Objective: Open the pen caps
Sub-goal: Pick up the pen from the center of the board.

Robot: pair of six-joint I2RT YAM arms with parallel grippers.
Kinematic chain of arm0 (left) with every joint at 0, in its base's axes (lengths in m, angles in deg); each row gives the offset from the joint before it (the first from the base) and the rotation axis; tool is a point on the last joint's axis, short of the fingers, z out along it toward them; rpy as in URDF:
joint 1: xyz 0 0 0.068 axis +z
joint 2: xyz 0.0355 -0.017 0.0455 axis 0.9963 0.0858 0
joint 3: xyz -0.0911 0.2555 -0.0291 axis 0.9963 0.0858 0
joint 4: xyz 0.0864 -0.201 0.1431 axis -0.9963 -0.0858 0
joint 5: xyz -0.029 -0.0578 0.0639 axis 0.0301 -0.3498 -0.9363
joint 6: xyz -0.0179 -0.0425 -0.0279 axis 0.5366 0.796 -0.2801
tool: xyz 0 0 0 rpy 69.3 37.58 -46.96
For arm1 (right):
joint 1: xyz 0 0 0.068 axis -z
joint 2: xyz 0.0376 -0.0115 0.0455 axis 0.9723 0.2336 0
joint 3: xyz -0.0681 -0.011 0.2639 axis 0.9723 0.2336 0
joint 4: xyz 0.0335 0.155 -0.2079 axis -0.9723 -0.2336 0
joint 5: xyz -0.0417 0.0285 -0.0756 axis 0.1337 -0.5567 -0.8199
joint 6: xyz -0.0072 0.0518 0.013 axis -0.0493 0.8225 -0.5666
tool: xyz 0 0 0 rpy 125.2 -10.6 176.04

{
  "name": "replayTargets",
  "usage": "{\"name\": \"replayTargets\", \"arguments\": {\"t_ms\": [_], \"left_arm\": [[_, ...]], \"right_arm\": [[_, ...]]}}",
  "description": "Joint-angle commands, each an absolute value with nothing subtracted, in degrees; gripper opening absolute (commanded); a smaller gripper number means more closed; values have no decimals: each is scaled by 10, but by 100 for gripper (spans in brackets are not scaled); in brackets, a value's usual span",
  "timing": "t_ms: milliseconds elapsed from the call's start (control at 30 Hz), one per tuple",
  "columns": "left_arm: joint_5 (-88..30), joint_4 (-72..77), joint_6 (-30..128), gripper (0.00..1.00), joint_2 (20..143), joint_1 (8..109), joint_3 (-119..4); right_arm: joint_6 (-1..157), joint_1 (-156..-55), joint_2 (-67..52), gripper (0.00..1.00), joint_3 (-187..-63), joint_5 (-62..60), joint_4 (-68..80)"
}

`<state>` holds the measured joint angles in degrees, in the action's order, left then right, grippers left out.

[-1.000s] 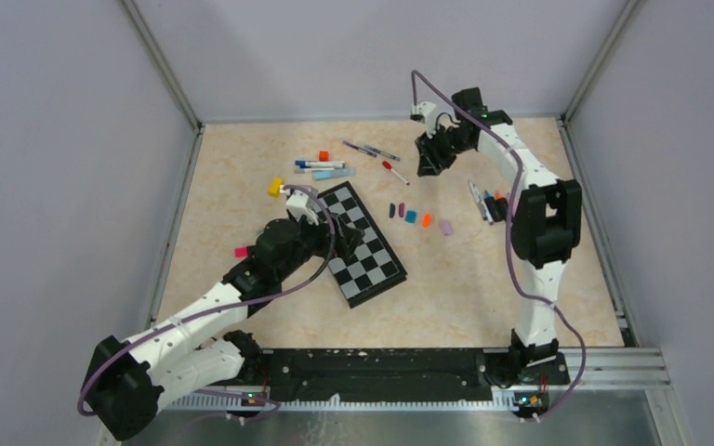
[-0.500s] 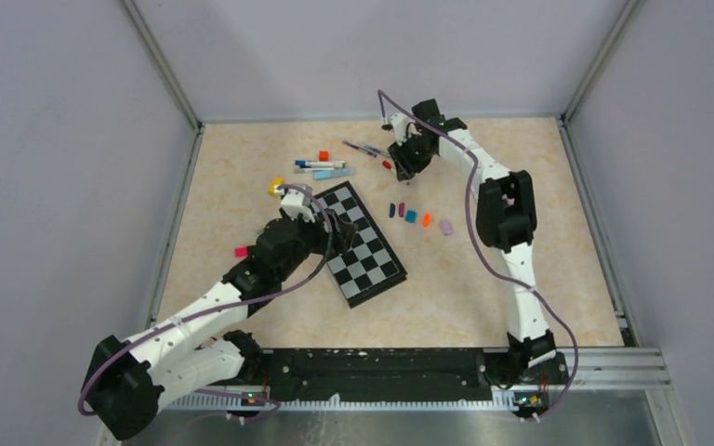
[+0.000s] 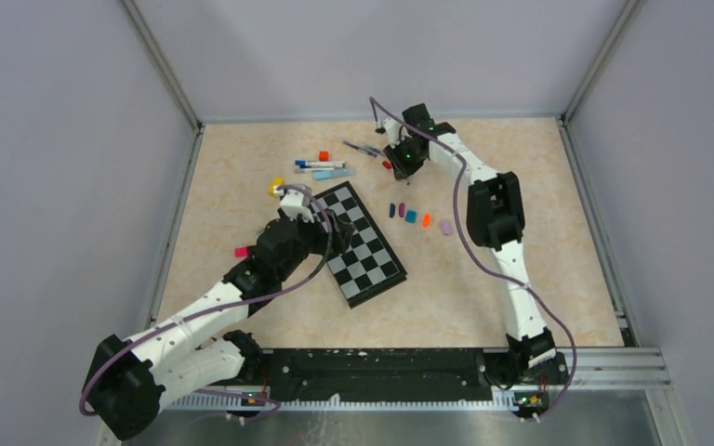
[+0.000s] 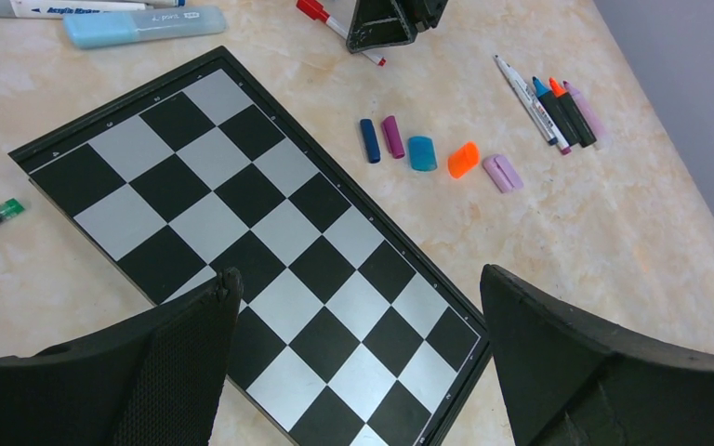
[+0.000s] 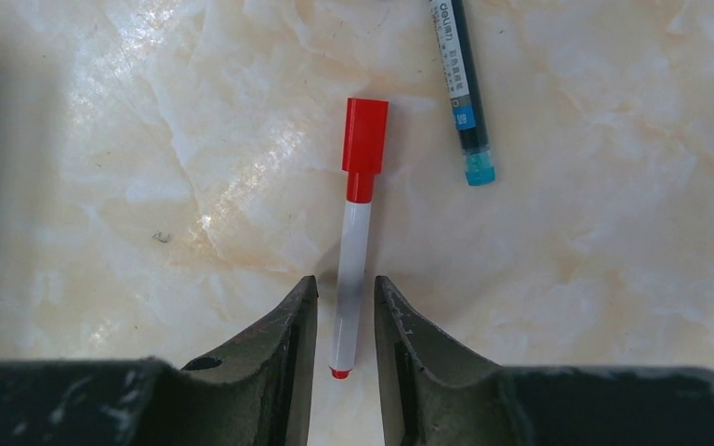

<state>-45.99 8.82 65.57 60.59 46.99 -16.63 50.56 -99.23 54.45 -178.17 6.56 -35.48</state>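
A white pen (image 5: 350,269) with a red cap (image 5: 364,149) lies on the table. My right gripper (image 5: 346,283) is low over it, jaws narrowly open on either side of the barrel's tail end, with a small gap each side. From above, the right gripper (image 3: 400,165) is at the far middle. Several loose caps lie in a row: blue (image 4: 369,140), purple (image 4: 393,136), teal (image 4: 421,152), orange (image 4: 463,159) and lilac (image 4: 503,173). My left gripper (image 4: 358,279) is wide open and empty above the chessboard (image 4: 242,186).
Several uncapped pens (image 4: 548,102) lie right of the caps. A dark pen with a teal tip (image 5: 460,84) lies beside the red one. More markers (image 3: 321,165), an orange-red cube (image 3: 323,155) and a yellow block (image 3: 276,187) lie far left. The chessboard (image 3: 363,246) is in the middle.
My right arm has swung left from the far right and come down over the red-capped pen. The left arm has moved only slightly.
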Motion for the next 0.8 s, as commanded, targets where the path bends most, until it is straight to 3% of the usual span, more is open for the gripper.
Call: {"name": "replayTargets", "arguments": {"t_ms": [0, 300, 433, 567, 667, 767], "left_arm": [[-467, 104, 647, 99, 601, 475, -155], [-460, 99, 654, 99, 583, 477, -151], [-446, 108, 673, 99, 575, 478, -144], [-429, 123, 695, 99, 564, 478, -133], [-419, 135, 714, 99, 555, 478, -120], [-408, 144, 730, 99, 548, 478, -115]], "right_arm": [[507, -1003, 549, 25, -1809, 51, -350], [492, -1004, 561, 5, -1807, 17, -386], [483, -1003, 563, 4, -1803, -4, -405], [471, -1004, 561, 20, -1801, -15, -426], [463, -1002, 556, 17, -1793, -14, -435], [462, -1000, 554, 5, -1784, -5, -439]]}}
